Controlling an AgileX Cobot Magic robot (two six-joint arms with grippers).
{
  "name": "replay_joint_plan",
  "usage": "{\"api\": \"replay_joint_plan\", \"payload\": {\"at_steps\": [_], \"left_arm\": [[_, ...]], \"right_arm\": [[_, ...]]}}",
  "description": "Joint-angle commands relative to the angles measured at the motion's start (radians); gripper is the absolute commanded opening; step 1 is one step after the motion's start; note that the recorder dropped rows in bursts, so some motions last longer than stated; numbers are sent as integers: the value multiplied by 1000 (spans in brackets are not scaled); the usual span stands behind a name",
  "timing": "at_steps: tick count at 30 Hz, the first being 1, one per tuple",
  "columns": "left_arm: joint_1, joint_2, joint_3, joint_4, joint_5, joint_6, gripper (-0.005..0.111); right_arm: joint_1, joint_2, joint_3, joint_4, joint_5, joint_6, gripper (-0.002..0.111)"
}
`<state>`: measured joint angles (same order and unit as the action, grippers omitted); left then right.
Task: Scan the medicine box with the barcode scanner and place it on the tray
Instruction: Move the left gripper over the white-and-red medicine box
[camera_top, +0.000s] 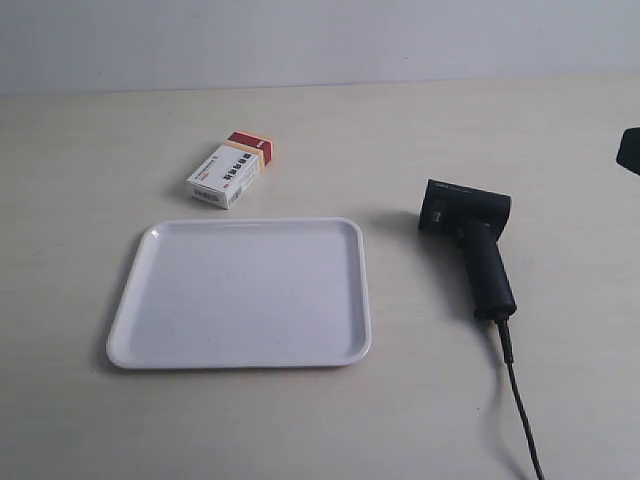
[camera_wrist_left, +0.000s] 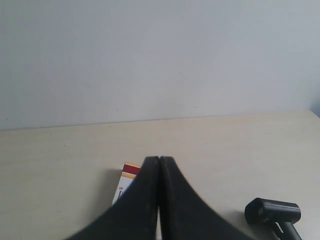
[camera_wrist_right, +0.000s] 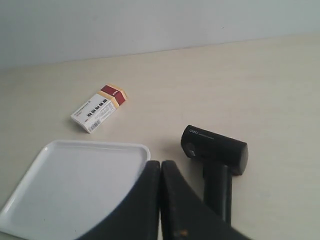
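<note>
Clenching nothing: L gripper (camera_wrist_left: 159, 160), R gripper (camera_wrist_right: 160, 163).
Medicine box (camera_top: 231, 171), white w/ red-tan end, near tray's (camera_top: 240, 295) far edge.

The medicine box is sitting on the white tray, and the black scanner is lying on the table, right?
No. The medicine box lies on the table beside the tray, not on it; the exterior view shows this. The scanner does lie on the table.

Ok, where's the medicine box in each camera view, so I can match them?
Exterior view: medicine box on the table, just beyond the tray's far rim, not touching.
Left wrist view: partly hidden behind the shut left end effector; red end shows.
Right wrist view: fully visible beyond the tray.
Shared landmark: the barcode scanner's black head.
</note>
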<state>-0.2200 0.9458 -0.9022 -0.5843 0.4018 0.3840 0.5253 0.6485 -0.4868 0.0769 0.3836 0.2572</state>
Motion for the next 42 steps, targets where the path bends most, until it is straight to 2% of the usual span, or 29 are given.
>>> {"api": "replay_joint_plan", "payload": {"at_steps": [1,4,7,14,16,21,26,29,35,42], "left_arm": [[-5,7,-8,-17,-8,-6,2],[-5,20,-8,-54,-10,-24,2],[-5,66,-8,-54,8,-24,11],[-5,284,-57,-36,118,-4,62],[-5,342,-92,-32,145,32,69],[-23,477,-217,-22,246,68,75],[-61,591,-339,5,289,59,75],[-82,655,-413,43,307,57,75],[-122,792,-561,288,380,-76,74],[-122,949,-736,300,529,-79,77]], "right_arm": [[4,3,-9,-2,-80,1,0],[4,3,-9,-2,-144,1,0],[4,3,-9,3,-151,8,0],[4,3,-9,3,-145,23,0],[4,3,-9,3,-139,23,0],[4,3,-9,16,-83,33,0],[4,5,-9,43,11,31,2],[4,5,-9,43,46,31,12],[4,5,-9,100,81,31,35],[4,5,-9,171,146,-28,52]]}}
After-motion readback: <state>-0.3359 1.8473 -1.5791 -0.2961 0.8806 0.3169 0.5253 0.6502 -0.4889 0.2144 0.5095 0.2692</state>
